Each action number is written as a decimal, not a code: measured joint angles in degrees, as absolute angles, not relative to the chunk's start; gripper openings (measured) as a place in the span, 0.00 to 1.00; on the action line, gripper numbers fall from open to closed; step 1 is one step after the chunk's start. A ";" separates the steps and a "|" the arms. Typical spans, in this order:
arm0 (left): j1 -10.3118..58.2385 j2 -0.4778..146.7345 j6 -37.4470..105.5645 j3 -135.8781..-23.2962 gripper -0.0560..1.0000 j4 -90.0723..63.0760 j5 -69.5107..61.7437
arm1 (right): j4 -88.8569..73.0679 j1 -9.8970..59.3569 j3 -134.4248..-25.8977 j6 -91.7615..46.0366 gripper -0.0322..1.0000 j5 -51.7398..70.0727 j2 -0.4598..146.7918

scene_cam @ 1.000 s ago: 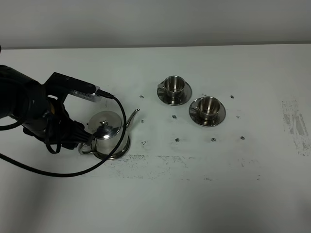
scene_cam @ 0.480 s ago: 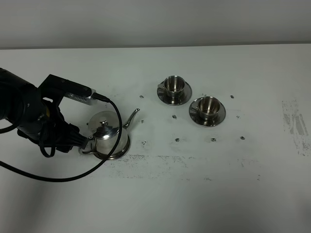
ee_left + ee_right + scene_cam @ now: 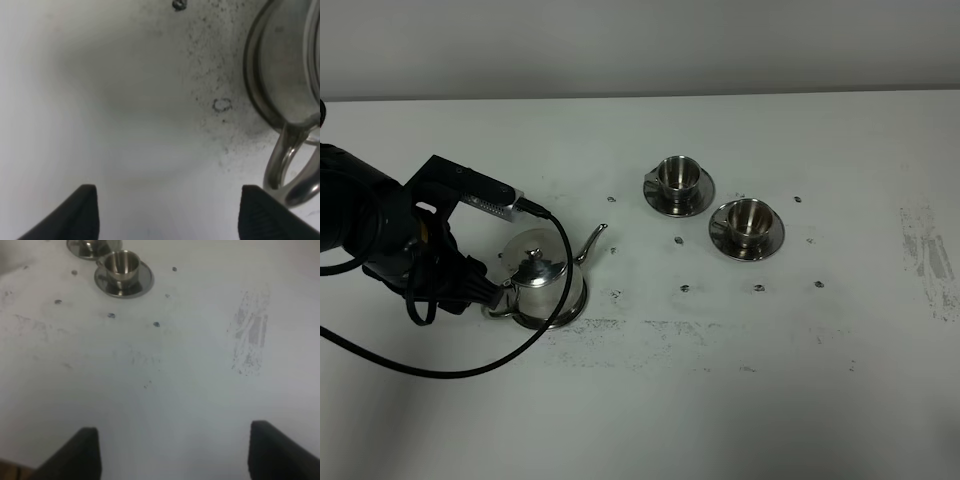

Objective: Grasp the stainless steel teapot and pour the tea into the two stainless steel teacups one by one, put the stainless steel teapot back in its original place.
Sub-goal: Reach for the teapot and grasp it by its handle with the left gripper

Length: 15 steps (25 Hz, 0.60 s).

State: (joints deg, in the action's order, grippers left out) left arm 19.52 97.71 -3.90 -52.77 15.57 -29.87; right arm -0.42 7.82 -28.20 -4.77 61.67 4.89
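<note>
Black left gripper (image 3: 170,215), jaws spread on nothing in its wrist view, sits beside the loop handle (image 3: 286,165) of the mirror-steel knobbed teapot (image 3: 545,275), which stands on its round steel coaster (image 3: 558,322). Further right, only the right wrist view shows the right gripper (image 3: 175,455), released.

Robot lab or test bench: bare white tabletop (image 3: 770,400), scuffed grey and dotted with small dark marks, plain pale wall (image 3: 640,45) behind it, bulky black robot arm (image 3: 370,225) with a loose black cable (image 3: 450,374) trailing over the surface; a steel teapot (image 3: 542,275) and two steel teacups (image 3: 678,178) (image 3: 750,218) standing on it in the open
</note>
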 joint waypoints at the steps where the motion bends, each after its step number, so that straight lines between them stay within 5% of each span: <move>1: 19.52 97.71 -3.66 -52.77 0.59 15.57 -29.70 | -0.42 7.82 -28.20 -4.77 0.60 61.67 4.89; 15: 21.11 97.71 1.33 -52.77 0.53 14.02 -29.50 | -0.44 7.82 -28.20 -4.77 0.60 61.67 4.89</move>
State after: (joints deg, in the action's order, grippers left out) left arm 21.11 97.71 1.33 -52.77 14.02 -29.50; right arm -0.44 7.82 -28.20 -4.77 61.67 4.89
